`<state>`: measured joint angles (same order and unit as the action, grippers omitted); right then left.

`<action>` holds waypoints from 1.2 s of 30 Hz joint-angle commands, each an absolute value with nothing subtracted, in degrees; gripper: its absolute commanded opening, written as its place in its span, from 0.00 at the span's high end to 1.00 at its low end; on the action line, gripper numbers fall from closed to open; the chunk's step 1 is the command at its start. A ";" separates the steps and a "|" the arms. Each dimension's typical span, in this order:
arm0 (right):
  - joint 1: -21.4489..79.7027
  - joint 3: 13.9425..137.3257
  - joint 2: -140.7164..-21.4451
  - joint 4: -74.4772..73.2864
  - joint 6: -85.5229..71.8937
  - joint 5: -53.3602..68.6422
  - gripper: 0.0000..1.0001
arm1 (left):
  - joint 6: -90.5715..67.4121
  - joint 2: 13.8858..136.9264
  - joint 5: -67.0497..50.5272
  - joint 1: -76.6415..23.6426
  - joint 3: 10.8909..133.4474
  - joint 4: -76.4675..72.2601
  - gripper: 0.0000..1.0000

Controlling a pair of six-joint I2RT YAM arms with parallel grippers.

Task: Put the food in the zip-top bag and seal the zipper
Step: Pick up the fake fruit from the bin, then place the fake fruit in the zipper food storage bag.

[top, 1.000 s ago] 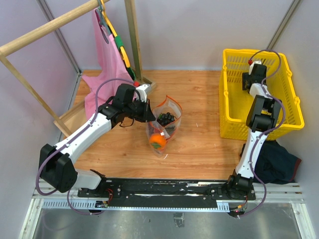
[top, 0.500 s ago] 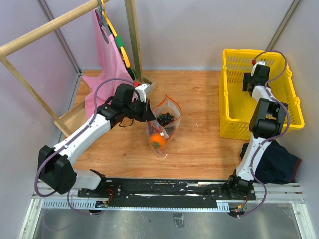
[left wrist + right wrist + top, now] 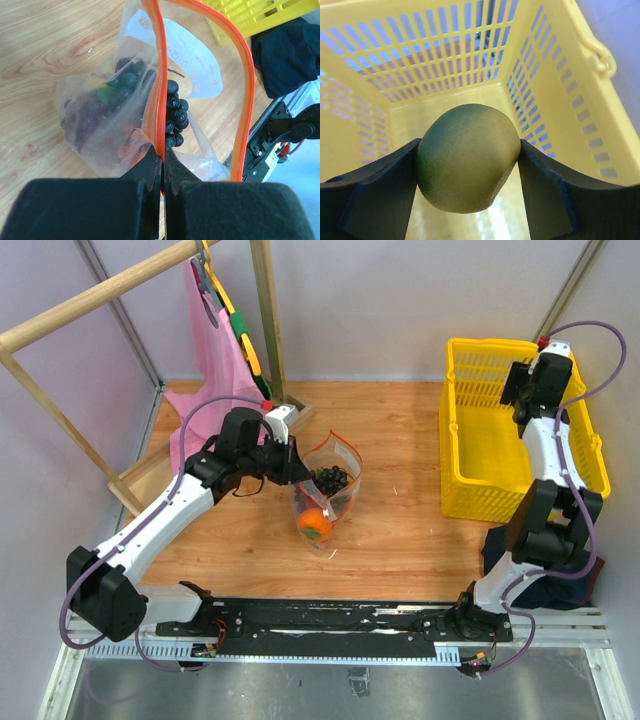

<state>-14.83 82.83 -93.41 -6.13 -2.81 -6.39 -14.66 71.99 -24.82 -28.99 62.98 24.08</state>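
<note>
The clear zip-top bag (image 3: 325, 495) stands open on the wooden table, with the dark purple grape bunch (image 3: 331, 478) and the orange persimmon (image 3: 314, 523) inside. My left gripper (image 3: 299, 471) is shut on the bag's orange-red zipper strip (image 3: 160, 90) at its left rim. In the left wrist view the grapes (image 3: 172, 115) lie below the strip and the bag's white label (image 3: 192, 65) shows behind them. My right gripper (image 3: 524, 390) is shut on the green mango (image 3: 467, 155) and holds it above the inside of the yellow basket (image 3: 445, 45). The watermelon and the slider are out of view.
The yellow basket (image 3: 455, 480) stands at the right of the table. A pink cloth (image 3: 205, 370) hangs on a wooden rack (image 3: 265, 320) at the back left. A dark cloth (image 3: 560, 565) lies at the near right and also shows in the left wrist view (image 3: 290, 55).
My right arm has risen out of the basket and swung toward its far right corner. My left gripper has kept its hold on the bag's rim, shifting only slightly.
</note>
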 commanded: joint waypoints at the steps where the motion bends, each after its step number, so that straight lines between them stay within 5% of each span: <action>1: -12.71 79.55 -84.35 -12.47 -9.87 -1.02 0.78 | -14.77 69.99 -25.98 -28.58 62.92 22.42 1.00; 19: 13.04 75.07 -65.19 -16.09 -14.23 10.16 0.79 | -14.59 69.05 -25.46 -28.48 62.93 22.57 1.00; 36: 37.02 67.13 -69.21 -2.80 -18.53 17.36 0.73 | -15.02 69.35 -26.90 -28.11 62.52 22.01 1.00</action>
<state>34.46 67.94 -66.65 -7.60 -16.69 15.79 -14.81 70.32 -25.12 -28.58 62.92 24.10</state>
